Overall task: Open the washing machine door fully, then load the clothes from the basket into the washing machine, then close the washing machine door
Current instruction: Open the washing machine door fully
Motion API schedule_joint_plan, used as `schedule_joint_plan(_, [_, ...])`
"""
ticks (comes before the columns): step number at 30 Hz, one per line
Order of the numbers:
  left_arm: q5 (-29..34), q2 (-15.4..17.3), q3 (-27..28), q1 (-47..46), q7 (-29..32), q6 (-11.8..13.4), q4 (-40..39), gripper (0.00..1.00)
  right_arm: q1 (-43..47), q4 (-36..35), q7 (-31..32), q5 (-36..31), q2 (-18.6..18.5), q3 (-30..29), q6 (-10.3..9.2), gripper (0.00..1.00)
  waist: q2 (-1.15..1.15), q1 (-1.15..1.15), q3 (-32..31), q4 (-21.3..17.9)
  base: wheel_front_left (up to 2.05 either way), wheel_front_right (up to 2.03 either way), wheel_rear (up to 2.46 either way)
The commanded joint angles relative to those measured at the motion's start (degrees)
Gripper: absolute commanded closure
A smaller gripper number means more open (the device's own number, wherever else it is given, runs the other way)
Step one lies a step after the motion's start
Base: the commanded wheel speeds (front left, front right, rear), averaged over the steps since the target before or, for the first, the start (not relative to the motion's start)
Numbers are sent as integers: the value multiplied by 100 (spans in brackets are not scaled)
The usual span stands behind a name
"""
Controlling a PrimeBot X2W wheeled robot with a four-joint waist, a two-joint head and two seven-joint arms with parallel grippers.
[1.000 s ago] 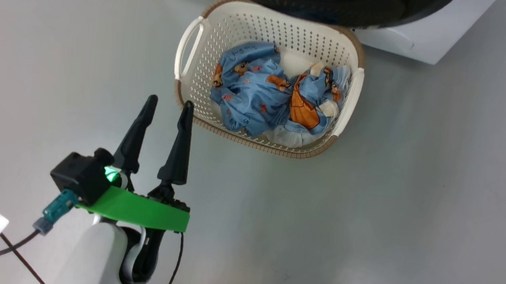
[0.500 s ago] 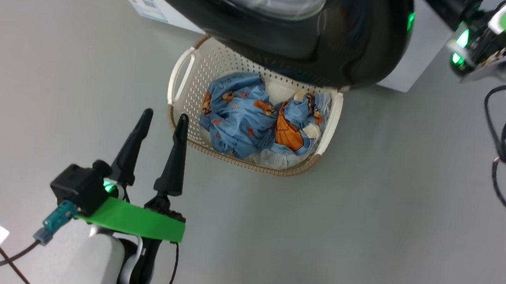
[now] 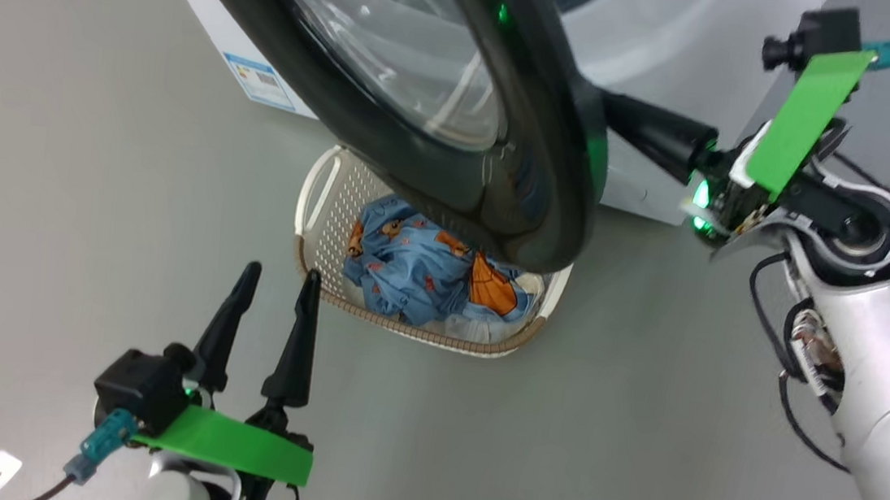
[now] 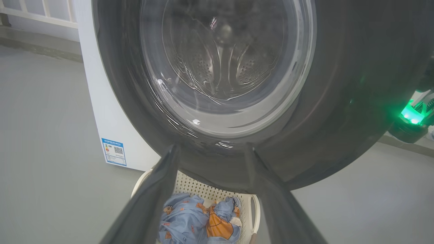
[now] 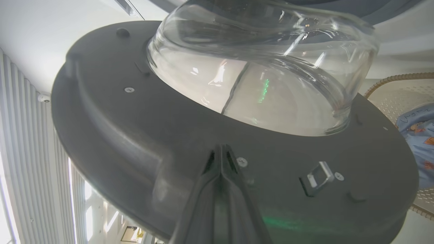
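My right fingers (image 5: pixel 220 189) are pressed together, tips on the dark inner face of the washing machine door (image 3: pixel 534 169), near the latch hook (image 5: pixel 318 176). Door's swung partway out from the washing machine (image 3: pixel 662 34), hanging over the basket (image 3: pixel 311 196) on the floor (image 3: pixel 640 424). It's rigid, hinged, prob. weighty. The glass bulge (image 5: pixel 264 84) looks slick, so I'd push on the flat plastic ring (image 5: pixel 135 135) instead. My left fingers (image 3: pixel 297 342) are apart & empty, beside the basket. The clothes (image 3: pixel 411 267) lie inside it: soft, light, best pinched at a bunched fold.
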Motion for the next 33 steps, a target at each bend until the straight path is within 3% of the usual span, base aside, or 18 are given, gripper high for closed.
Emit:
schedule_joint_plan(1, [46,126,212,64,-37,2,-74,0,108,-191,43,-33,140,70,33,100,0,1,-163,6,0,0,0])
schedule_joint_plan(24, [121,99,371,472,-37,2,-103,0,981,-517,526,7,732,575,33,100,0,1,-702,499,0,0,0])
schedule_joint_plan(33, [148,92,429,497,-37,2,-85,0,1071,-447,339,-68,791,667,33,100,0,1,-808,429,0,0,0])
